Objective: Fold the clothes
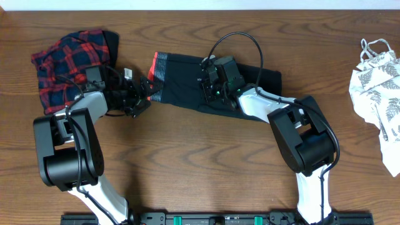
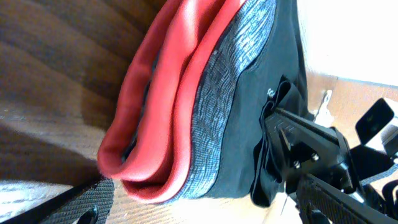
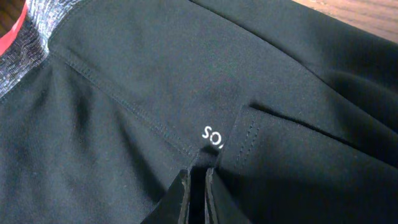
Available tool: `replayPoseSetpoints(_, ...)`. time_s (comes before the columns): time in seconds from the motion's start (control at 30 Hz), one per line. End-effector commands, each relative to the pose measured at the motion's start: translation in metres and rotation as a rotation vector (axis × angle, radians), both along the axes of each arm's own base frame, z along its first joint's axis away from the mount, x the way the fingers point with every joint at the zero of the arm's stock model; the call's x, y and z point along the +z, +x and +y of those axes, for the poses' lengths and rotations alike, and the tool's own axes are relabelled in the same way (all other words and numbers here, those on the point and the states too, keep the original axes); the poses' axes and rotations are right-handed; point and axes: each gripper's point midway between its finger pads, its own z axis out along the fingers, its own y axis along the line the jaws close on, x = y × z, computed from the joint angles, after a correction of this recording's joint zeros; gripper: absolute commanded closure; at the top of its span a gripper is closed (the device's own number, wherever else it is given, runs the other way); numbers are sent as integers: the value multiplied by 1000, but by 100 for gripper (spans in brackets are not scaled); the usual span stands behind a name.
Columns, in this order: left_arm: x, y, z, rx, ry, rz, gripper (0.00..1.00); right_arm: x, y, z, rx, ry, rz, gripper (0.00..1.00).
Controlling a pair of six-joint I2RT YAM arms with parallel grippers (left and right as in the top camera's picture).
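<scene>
At mid-table, right fingers (image 3: 177, 200) pinch the black leggings (image 1: 182, 80); left fingers (image 2: 87, 202) spread beside their waistband (image 2: 186, 112).

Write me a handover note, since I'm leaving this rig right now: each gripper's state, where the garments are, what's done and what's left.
Left gripper: open at the grey-and-coral-red waistband of the long black leggings, not gripping.
Right gripper: shut on a pinch of black fabric mid-garment.
The leggings lie in a narrow band across the middle of the wooden table. The red-navy plaid garment is crumpled at far left, and the white leaf-print top is crumpled at the right edge.
Done: leggings seem folded lengthwise.
Left: fold them shorter, then do the plaid piece and the top.
</scene>
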Motion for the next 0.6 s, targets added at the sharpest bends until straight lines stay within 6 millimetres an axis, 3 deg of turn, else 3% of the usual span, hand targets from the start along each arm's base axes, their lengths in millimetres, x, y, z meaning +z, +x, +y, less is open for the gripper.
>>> replayPoseSetpoints(0.0, -95, -52, 17, 67, 202, 290, 4, -3, -14, 14, 41, 12, 39, 91)
replayPoseSetpoints(0.17, -95, -39, 9, 82, 226, 250, 10, -3, -19, 21, 56, 11, 39, 92)
replayPoseSetpoints(0.37, -93, -27, 11, 102, 241, 202, 63, -6, -23, 20, 60, 5, 56, 92)
replayPoseSetpoints(0.57, -94, -27, 12, 102, 244, 204, 67, -6, -23, 20, 60, 4, 57, 92)
